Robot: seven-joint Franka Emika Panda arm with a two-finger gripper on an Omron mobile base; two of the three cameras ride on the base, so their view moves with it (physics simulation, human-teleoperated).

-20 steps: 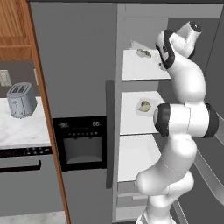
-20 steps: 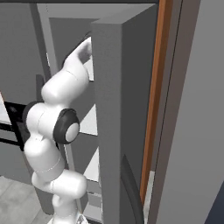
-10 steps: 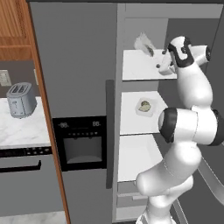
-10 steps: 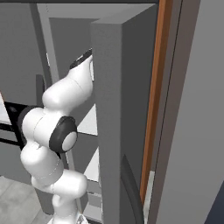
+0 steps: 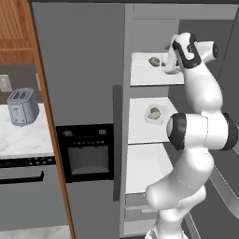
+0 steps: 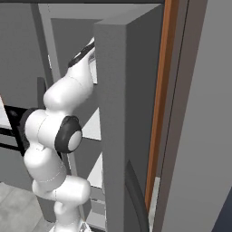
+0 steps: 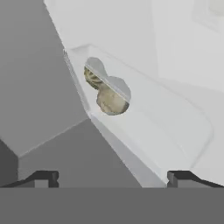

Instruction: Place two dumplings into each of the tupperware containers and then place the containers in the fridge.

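A home kitchen: grey fridge [image 5: 79, 70], toaster [image 5: 22, 107] on a marble counter [image 5: 23, 140], wooden cabinet [image 5: 16, 28].

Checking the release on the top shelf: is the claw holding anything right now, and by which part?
Nothing is held. The claw stands open, its fingertips clear of the tupperware container, which sits on the fridge's upper shelf with two dumplings inside.

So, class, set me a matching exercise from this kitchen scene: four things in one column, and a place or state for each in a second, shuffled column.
Things:
1. toaster
2. upper tupperware container
3. lower tupperware container
4. pincer

Places or states:
A. on the fridge's middle shelf
B. open, holding nothing
C. on the marble counter
D. on the fridge's top shelf, dumplings inside

Pairs: 1-C, 2-D, 3-A, 4-B
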